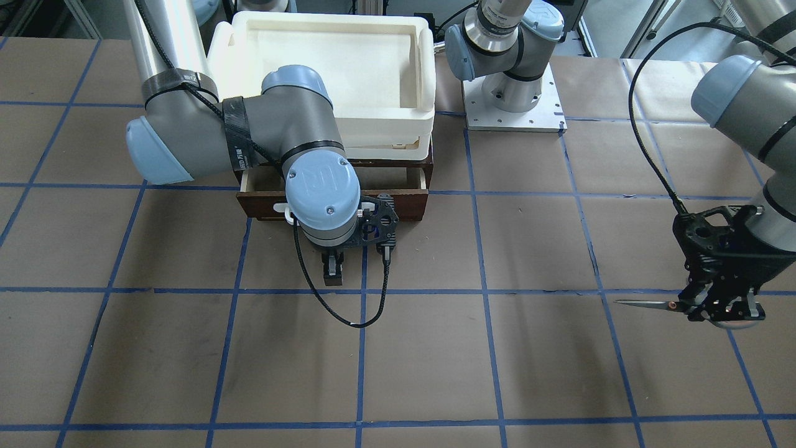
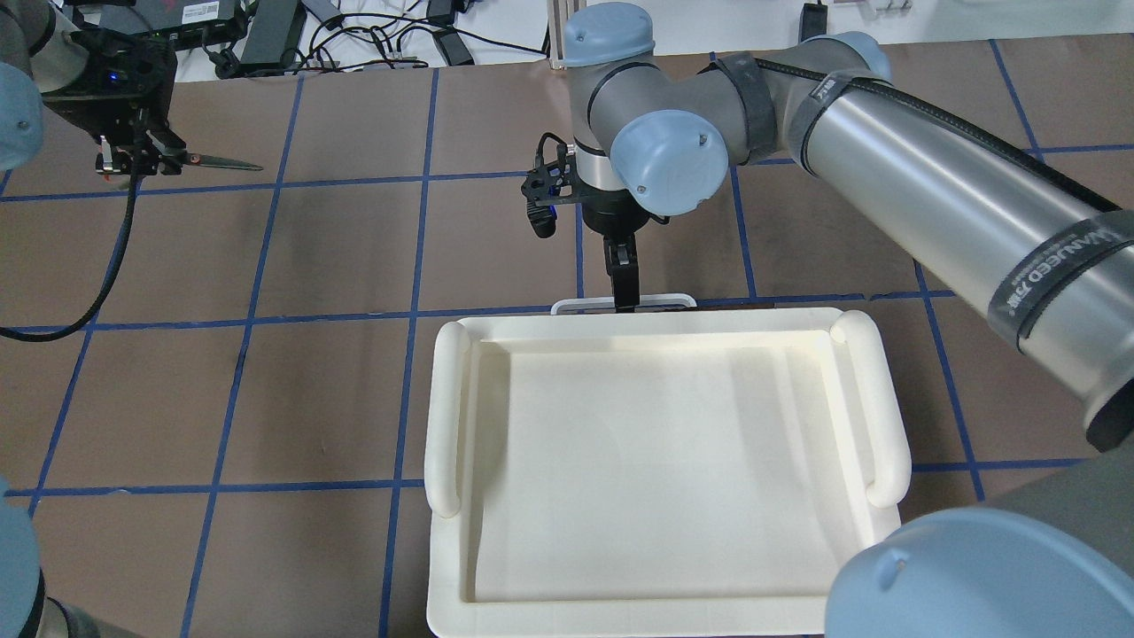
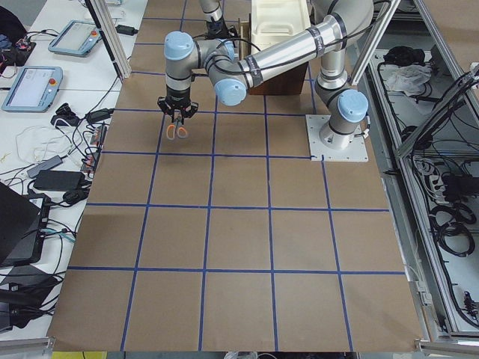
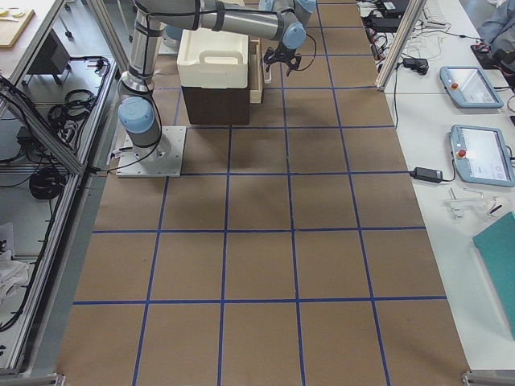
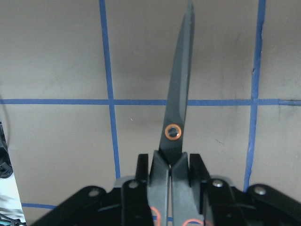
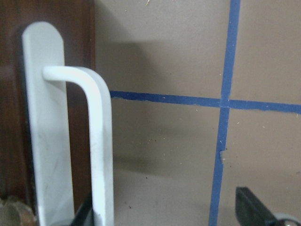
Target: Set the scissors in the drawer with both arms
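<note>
Closed scissors (image 5: 178, 103) held level; brown drawer (image 1: 404, 205) partly open.

Access to the drawer (image 1: 407, 205). Only a narrow strip of its pale interior lay open, between its front board and the white foam tray (image 1: 329, 22) that roofed everything behind. In the front-facing view, the right arm's wrist (image 1: 323, 186) overhung the strip's left and middle, with the right gripper (image 1: 333, 274) at the white handle (image 1: 281, 210). The strip's right end stood uncovered. Open brown table (image 1: 528, 249) lay between it and the left gripper (image 1: 715, 311), well apart to the right, clamping the scissors (image 1: 647, 303).
</note>
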